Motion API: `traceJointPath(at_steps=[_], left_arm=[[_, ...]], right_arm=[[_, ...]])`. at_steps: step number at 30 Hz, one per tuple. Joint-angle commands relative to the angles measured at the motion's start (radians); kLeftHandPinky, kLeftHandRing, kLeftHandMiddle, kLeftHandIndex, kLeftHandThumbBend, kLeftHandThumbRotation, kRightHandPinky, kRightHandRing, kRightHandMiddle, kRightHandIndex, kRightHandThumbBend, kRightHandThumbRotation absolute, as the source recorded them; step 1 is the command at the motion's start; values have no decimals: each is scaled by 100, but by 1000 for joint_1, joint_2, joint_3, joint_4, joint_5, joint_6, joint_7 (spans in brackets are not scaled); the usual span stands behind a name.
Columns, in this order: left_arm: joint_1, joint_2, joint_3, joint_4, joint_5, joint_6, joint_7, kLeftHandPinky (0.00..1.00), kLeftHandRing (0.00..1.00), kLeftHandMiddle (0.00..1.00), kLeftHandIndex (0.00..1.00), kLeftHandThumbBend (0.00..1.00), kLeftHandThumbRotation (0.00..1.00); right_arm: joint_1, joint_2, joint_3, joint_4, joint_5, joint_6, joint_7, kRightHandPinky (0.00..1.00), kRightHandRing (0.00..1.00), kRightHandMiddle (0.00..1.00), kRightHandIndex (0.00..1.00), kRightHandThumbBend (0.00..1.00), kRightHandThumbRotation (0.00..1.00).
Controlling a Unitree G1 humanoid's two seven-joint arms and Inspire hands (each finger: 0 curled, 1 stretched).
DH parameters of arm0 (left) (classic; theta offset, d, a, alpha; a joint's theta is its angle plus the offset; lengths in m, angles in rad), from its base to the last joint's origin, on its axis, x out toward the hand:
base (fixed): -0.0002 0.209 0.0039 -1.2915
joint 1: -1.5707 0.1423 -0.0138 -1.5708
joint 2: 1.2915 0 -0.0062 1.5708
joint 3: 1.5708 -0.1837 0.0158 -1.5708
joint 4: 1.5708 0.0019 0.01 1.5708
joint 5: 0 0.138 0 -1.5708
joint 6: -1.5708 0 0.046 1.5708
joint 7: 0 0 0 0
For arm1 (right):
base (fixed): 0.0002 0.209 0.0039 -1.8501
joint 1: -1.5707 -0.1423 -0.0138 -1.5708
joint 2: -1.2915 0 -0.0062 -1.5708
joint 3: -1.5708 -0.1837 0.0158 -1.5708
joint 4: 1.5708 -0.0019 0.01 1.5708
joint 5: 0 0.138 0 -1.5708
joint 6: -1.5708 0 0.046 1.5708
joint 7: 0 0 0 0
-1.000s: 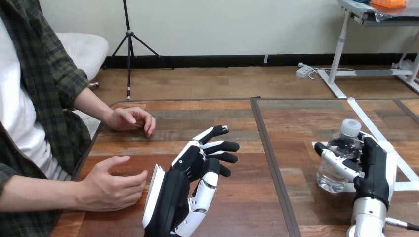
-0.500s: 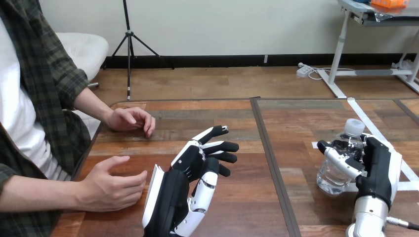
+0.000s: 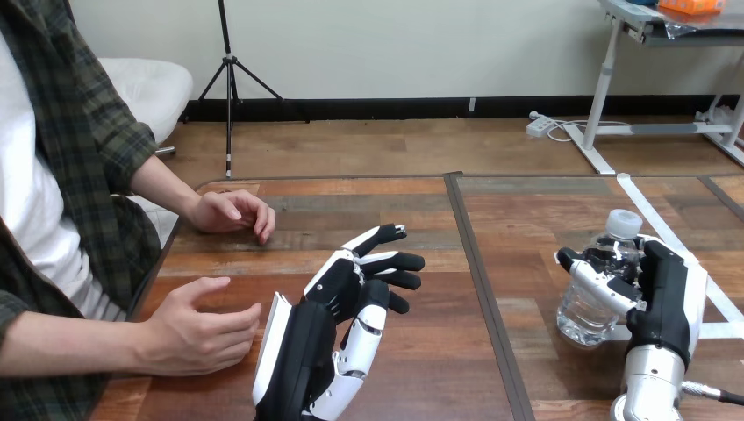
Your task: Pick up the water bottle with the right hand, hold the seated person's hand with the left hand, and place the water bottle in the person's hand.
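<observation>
Nearest, the left hand (image 3: pixel 338 303) hovers empty with fingers loosely spread, just beside the person's nearer hand (image 3: pixel 197 335); the right hand (image 3: pixel 667 294) grips the water bottle (image 3: pixel 583 317) at the wooden table's (image 3: pixel 439 360) right; farther left rests the person's other hand (image 3: pixel 232 213).

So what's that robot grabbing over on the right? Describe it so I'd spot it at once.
Look at the right half of the wooden table, by the white tape lines. There the robot's right hand has its fingers curled round a water bottle. It is see-through plastic with a white cap, where its neighbour, the hand, is black and white machine parts.
</observation>
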Motion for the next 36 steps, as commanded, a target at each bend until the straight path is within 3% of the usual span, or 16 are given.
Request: traceJointPath(at_steps=[1,36], left_arm=[[-18,-22,-8,-6,-8,-16,3,52,64,68,78,13,75],[-27,-23,-2,-8,-7,-10,8,53,63,66,77,14,76]], right_arm=[[-76,-10,11,-27,-10,-1,2,43,45,49,54,73,0],[-70,-9,13,-54,-12,-78,2,45,45,49,51,72,0]])
